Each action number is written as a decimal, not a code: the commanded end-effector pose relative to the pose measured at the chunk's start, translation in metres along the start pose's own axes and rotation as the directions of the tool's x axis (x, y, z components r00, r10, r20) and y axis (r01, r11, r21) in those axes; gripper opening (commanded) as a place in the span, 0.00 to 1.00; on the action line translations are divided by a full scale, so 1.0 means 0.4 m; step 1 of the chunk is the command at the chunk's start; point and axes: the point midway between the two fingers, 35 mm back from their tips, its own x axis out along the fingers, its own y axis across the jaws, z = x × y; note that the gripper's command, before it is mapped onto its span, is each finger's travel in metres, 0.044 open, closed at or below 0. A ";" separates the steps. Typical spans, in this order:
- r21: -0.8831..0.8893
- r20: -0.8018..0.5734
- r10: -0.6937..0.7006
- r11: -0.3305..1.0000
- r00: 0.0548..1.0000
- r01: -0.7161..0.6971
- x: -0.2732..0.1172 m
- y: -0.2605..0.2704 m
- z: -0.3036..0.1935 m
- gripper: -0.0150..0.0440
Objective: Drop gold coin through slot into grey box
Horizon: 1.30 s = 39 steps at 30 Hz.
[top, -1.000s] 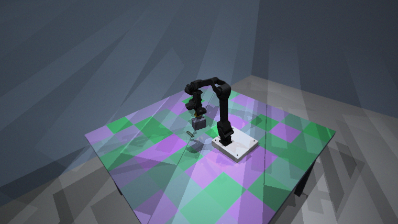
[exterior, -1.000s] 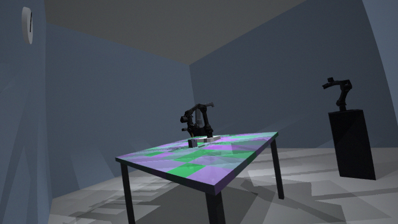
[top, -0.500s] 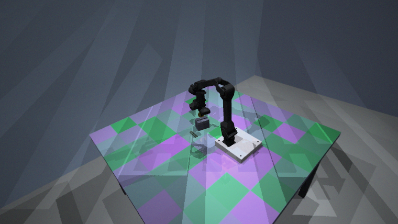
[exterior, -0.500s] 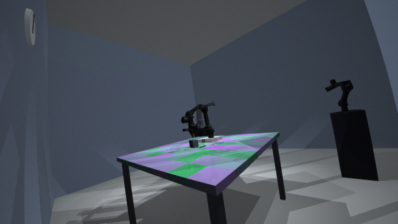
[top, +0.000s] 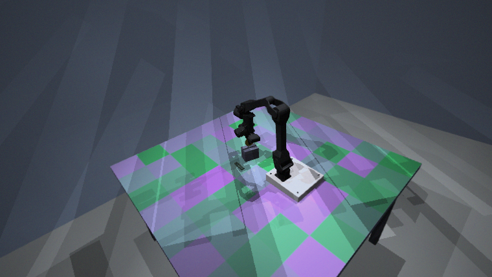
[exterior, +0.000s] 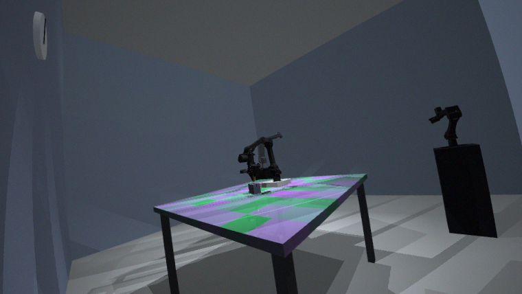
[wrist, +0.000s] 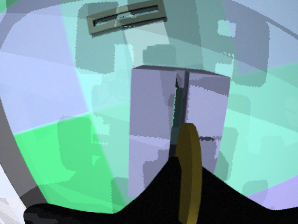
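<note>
My gripper (top: 249,140) (exterior: 253,176) (wrist: 178,164) is shut on the gold coin (top: 247,143) (exterior: 253,179) (wrist: 190,150), which hangs on edge below the fingertips. The grey box (top: 250,154) (exterior: 254,188) (wrist: 150,100) stands directly beneath. In the wrist view the coin overlaps the near part of the lid, roughly in line with the narrow dark slot (wrist: 178,107) and slightly right of it. Whether its lower edge touches the lid cannot be told. The shallow dark-green holder (top: 239,166) (wrist: 127,25) is empty and lies beyond the box in the wrist view.
The arm's white base plate (top: 303,178) (exterior: 283,183) stands near the box on the checkered table (top: 280,232) (exterior: 251,222). Broken light and shadow patches cross the table and lid. Another arm (exterior: 452,122) stands on a black pedestal (exterior: 461,189) away from the table.
</note>
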 end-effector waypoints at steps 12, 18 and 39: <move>-0.005 -0.001 0.002 1.000 1.000 -0.002 0.021 0.001 0.000 0.25; -0.004 -0.001 0.002 1.000 1.000 -0.002 0.028 0.001 0.000 0.25; -0.001 0.000 0.001 1.000 1.000 -0.001 0.021 0.000 0.000 0.62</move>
